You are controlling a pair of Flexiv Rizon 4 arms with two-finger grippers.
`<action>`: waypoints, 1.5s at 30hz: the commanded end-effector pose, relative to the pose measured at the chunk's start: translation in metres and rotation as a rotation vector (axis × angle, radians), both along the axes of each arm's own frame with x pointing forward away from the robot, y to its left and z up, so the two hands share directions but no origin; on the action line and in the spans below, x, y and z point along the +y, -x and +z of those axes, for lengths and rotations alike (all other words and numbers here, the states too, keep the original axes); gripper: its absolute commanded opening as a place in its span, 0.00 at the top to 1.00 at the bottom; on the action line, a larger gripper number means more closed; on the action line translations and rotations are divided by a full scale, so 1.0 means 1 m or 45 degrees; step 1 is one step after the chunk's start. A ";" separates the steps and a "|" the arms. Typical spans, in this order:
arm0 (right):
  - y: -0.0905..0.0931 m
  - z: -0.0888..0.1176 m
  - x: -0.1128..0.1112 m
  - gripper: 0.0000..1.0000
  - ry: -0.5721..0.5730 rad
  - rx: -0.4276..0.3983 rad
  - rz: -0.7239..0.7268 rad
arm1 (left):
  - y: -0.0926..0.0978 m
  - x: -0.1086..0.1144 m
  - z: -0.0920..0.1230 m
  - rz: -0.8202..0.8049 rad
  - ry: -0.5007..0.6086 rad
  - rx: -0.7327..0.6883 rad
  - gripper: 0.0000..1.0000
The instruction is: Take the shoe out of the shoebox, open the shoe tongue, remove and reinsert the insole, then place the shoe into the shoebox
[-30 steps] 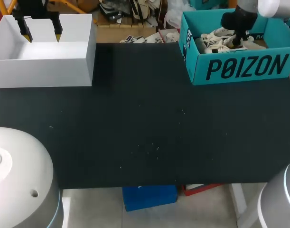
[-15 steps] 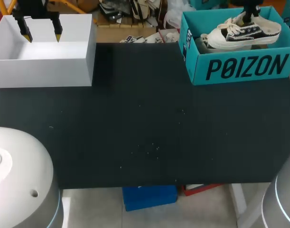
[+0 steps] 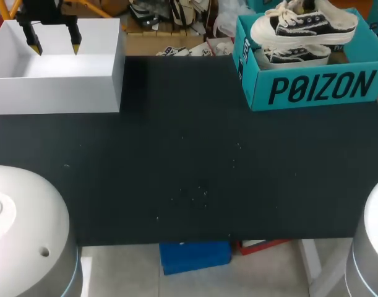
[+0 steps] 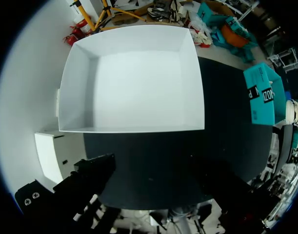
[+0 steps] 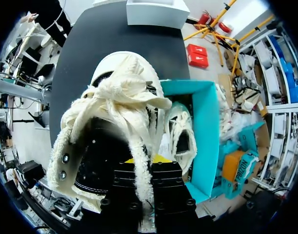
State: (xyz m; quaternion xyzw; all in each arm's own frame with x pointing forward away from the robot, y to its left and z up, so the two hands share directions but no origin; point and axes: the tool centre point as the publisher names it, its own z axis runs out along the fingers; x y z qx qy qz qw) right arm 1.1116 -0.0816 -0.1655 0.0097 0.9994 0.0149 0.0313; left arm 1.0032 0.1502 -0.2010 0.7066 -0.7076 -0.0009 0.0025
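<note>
Gripping shoe (image 3: 303, 23) by collar edge in clamped right claw (image 5: 141, 161) above shoebox (image 3: 312, 86); could slip, drop back in. With left claw (image 3: 54, 44) apart.

The shoe (image 3: 303, 26) has risen higher, clear of the shoebox (image 3: 312, 90).

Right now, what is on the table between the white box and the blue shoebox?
Nothing: the head view shows only bare black tabletop between the white box and the teal shoebox. The shoe hangs above the shoebox.
</note>
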 end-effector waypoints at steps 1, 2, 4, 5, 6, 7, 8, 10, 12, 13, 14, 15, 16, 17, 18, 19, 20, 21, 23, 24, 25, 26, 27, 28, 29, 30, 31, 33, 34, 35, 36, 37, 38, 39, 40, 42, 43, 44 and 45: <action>0.088 0.026 0.048 1.00 0.065 -0.119 -0.018 | 0.001 0.000 0.001 0.001 -0.002 0.000 0.00; 0.098 0.022 0.059 1.00 0.054 -0.115 -0.021 | 0.001 0.000 0.001 0.001 -0.002 0.000 0.00; 0.118 0.015 0.080 1.00 0.045 -0.107 -0.027 | 0.001 0.000 0.001 0.001 -0.002 0.000 0.00; 0.129 0.010 0.091 1.00 0.037 -0.101 -0.030 | 0.001 0.000 0.001 0.001 -0.002 0.000 0.00; 0.138 0.006 0.101 1.00 0.033 -0.098 -0.033 | 0.001 0.000 0.001 0.001 -0.002 0.000 0.00; 0.150 0.000 0.113 1.00 0.033 -0.086 -0.031 | 0.001 0.000 0.001 0.001 -0.002 0.000 0.00; 0.159 -0.005 0.123 1.00 0.029 -0.080 -0.030 | 0.001 0.000 0.001 0.001 -0.002 0.000 0.00; 0.172 -0.014 0.137 1.00 0.016 -0.067 -0.030 | 0.001 0.000 0.001 0.001 -0.002 0.000 0.00; 0.188 -0.028 0.157 1.00 0.022 -0.054 -0.004 | 0.001 0.000 0.001 0.001 -0.002 0.000 0.00; 0.194 -0.034 0.164 1.00 0.012 -0.047 -0.004 | 0.001 0.000 0.001 0.001 -0.002 0.000 0.00; 0.199 -0.041 0.172 1.00 0.010 -0.046 -0.005 | 0.001 0.000 0.001 0.001 -0.002 0.000 0.00; 0.204 -0.047 0.179 1.00 0.012 -0.045 0.006 | 0.001 0.000 0.001 0.001 -0.002 0.000 0.00; 0.207 -0.054 0.185 1.00 0.014 -0.045 0.015 | 0.001 0.000 0.001 0.001 -0.002 0.000 0.00; 0.209 -0.059 0.189 1.00 0.013 -0.044 0.016 | 0.001 0.000 0.001 0.001 -0.002 0.000 0.00; 0.212 -0.065 0.195 1.00 0.011 -0.042 0.019 | 0.001 0.000 0.001 0.001 -0.002 0.000 0.00; 0.216 -0.073 0.202 1.00 0.007 -0.041 0.021 | 0.001 0.000 0.001 0.001 -0.002 0.000 0.00; 0.217 -0.081 0.208 1.00 0.005 -0.040 0.023 | 0.001 0.000 0.001 0.001 -0.002 0.000 0.00; 0.219 -0.088 0.212 1.00 0.003 -0.041 0.029 | 0.001 0.000 0.001 0.001 -0.002 0.000 0.00; 0.222 -0.100 0.222 1.00 -0.008 -0.045 0.033 | 0.001 0.000 0.001 0.001 -0.002 0.000 0.00; 0.224 -0.111 0.228 1.00 -0.009 -0.045 0.035 | 0.001 0.000 0.001 0.001 -0.002 0.000 0.00; 0.224 -0.117 0.231 1.00 -0.011 -0.045 0.035 | 0.001 0.000 0.001 0.001 -0.002 0.000 0.00; 0.225 -0.126 0.237 1.00 -0.022 -0.049 0.037 | 0.001 0.000 0.001 0.001 -0.002 0.000 0.00; 0.226 -0.134 0.242 1.00 -0.026 -0.050 0.040 | 0.001 0.000 0.001 0.001 -0.002 0.000 0.00; 0.226 -0.140 0.247 1.00 -0.037 -0.059 0.044 | 0.001 0.000 0.001 0.001 -0.002 0.000 0.00; 0.227 -0.147 0.252 1.00 -0.042 -0.058 0.047 | 0.001 0.000 0.001 0.001 -0.002 0.000 0.00; 0.228 -0.154 0.257 1.00 -0.051 -0.053 0.061 | 0.001 0.000 0.001 0.001 -0.002 0.000 0.00; 0.228 -0.159 0.260 1.00 -0.058 -0.050 0.069 | 0.001 0.000 0.001 0.001 -0.002 0.000 0.00; 0.231 -0.173 0.272 1.00 -0.071 -0.031 0.085 | 0.001 0.000 0.001 0.001 -0.002 0.000 0.00; 0.232 -0.177 0.276 1.00 -0.077 -0.023 0.091 | 0.001 0.000 0.001 0.001 -0.002 0.000 0.00; 0.233 -0.182 0.280 1.00 -0.083 -0.016 0.096 | 0.001 0.000 0.001 0.001 -0.002 0.000 0.00; 0.234 -0.188 0.283 1.00 -0.084 -0.013 0.100 | 0.001 0.000 0.001 0.001 -0.002 0.000 0.00; 0.235 -0.193 0.286 1.00 -0.086 -0.007 0.106 | 0.001 0.000 0.001 0.001 -0.002 0.000 0.00; 0.236 -0.199 0.288 1.00 -0.092 0.001 0.108 | 0.001 0.000 0.001 0.001 -0.002 0.000 0.00; 0.237 -0.204 0.290 1.00 -0.090 0.010 0.114 | 0.001 0.000 0.001 0.001 -0.002 0.000 0.00; 0.238 -0.210 0.292 1.00 -0.090 0.012 0.116 | 0.001 0.000 0.001 0.001 -0.002 0.000 0.00; 0.238 -0.218 0.296 1.00 -0.094 0.027 0.118 | 0.001 0.000 0.001 0.001 -0.002 0.000 0.00; 0.238 -0.223 0.297 1.00 -0.092 0.030 0.117 | 0.001 0.000 0.001 0.001 -0.002 0.000 0.00; 0.238 -0.226 0.299 1.00 -0.090 0.035 0.117 | 0.001 0.000 0.001 0.001 -0.002 0.000 0.00; 0.238 -0.229 0.300 1.00 -0.086 0.042 0.120 | 0.001 0.000 0.001 0.001 -0.002 0.000 0.00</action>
